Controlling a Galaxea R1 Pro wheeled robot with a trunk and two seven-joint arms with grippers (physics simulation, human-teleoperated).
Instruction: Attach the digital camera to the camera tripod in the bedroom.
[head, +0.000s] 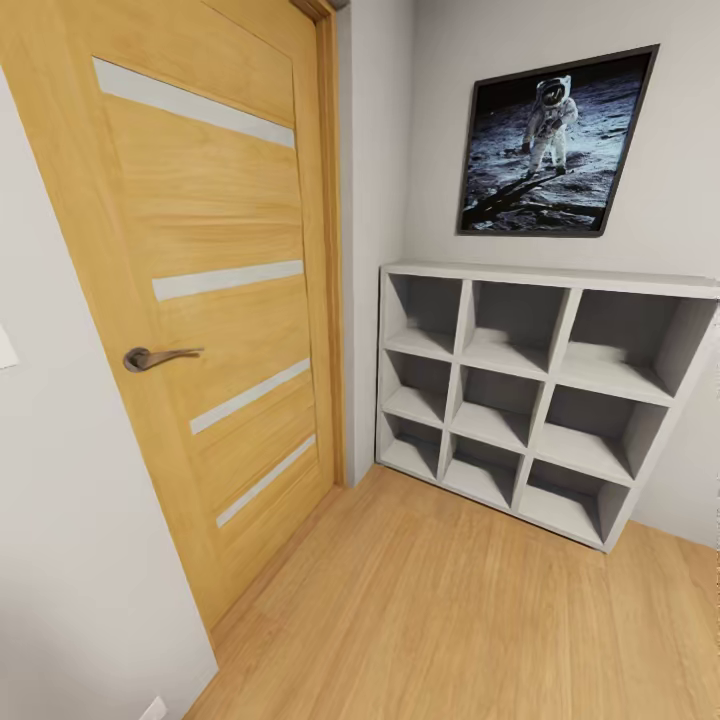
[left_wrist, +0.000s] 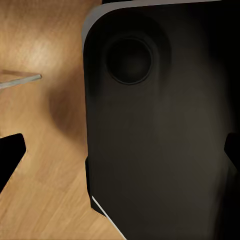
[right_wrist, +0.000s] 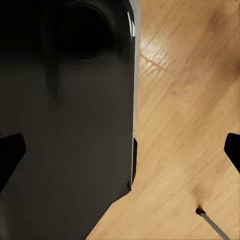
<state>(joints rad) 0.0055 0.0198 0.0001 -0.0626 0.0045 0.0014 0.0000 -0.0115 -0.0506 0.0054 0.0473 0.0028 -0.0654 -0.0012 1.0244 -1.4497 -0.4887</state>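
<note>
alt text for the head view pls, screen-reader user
A closed light wood door with frosted strips and a metal lever handle stands left of a grey cube shelf against a white wall. An astronaut poster hangs above the shelf; the floor is light wood.

No readable text, labels or numbers — astronaut poster (head: 553, 140) bears none
</note>
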